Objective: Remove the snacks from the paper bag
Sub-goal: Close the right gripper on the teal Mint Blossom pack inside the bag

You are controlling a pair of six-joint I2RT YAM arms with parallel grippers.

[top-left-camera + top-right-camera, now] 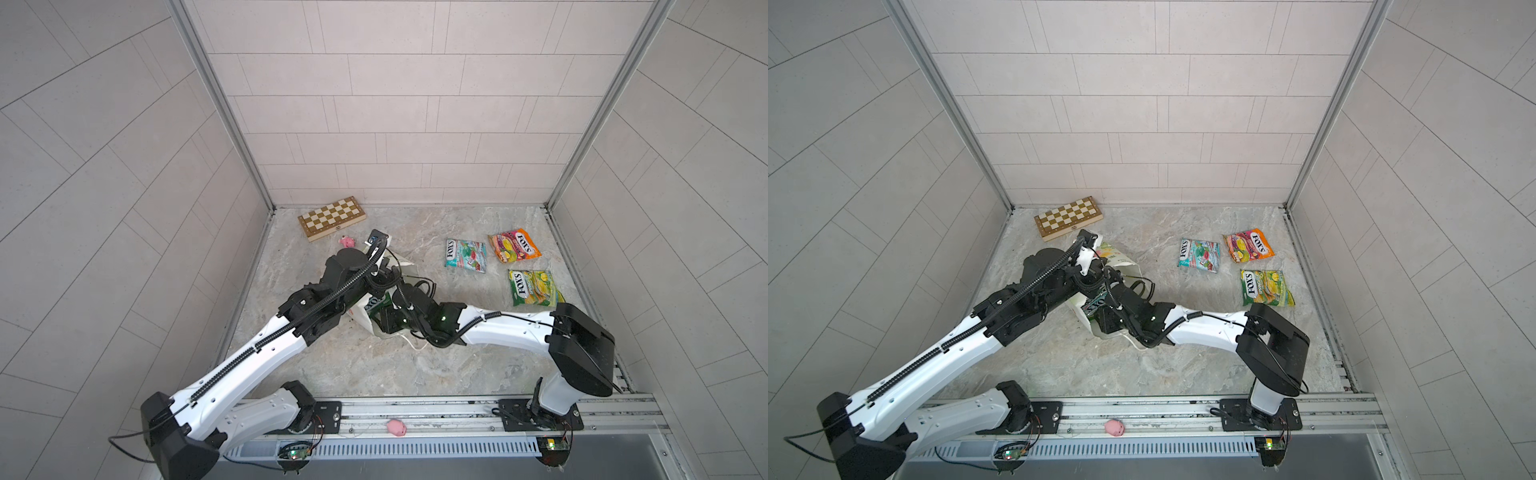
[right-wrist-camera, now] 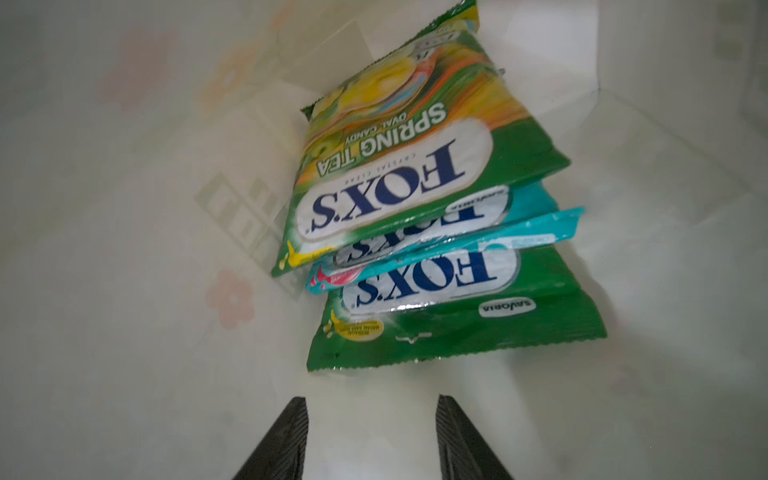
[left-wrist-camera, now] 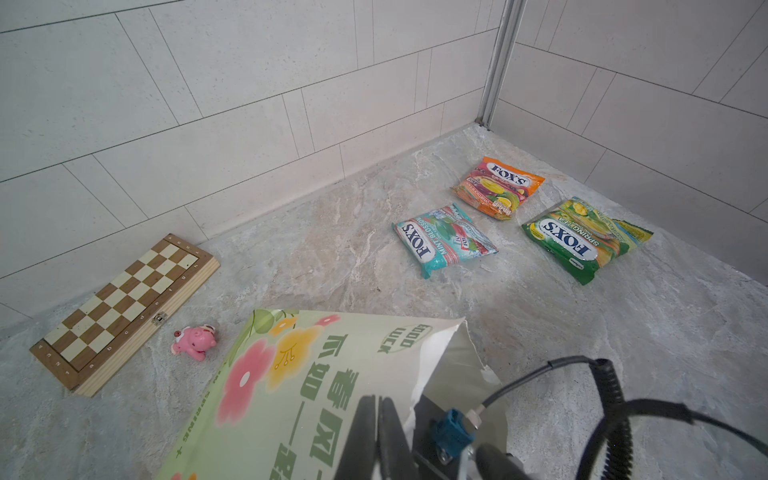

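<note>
**Right gripper inside the paper bag, lining up on the next FOX'S packet.**

The paper bag (image 3: pixel 291 395) lies on its side on the marble table (image 1: pixel 374 365). Your left gripper (image 3: pixel 377 406) lifts its mouth, fingers pressed together on the torn rim. Your right gripper (image 2: pixel 372 400) is inside, jaws spread and empty, just short of the stacked snacks. A green packet (image 2: pixel 453 336) is nearest, a teal packet (image 2: pixel 519 228) lies against it, and a Spring Tea packet (image 2: pixel 415 166) sits beyond. Three more snacks lie out on the table, well apart from the bag. Straddle only the nearest crimped edge and close firmly, since the film looks slippery. Then withdraw level so the paper does not tear.
</note>
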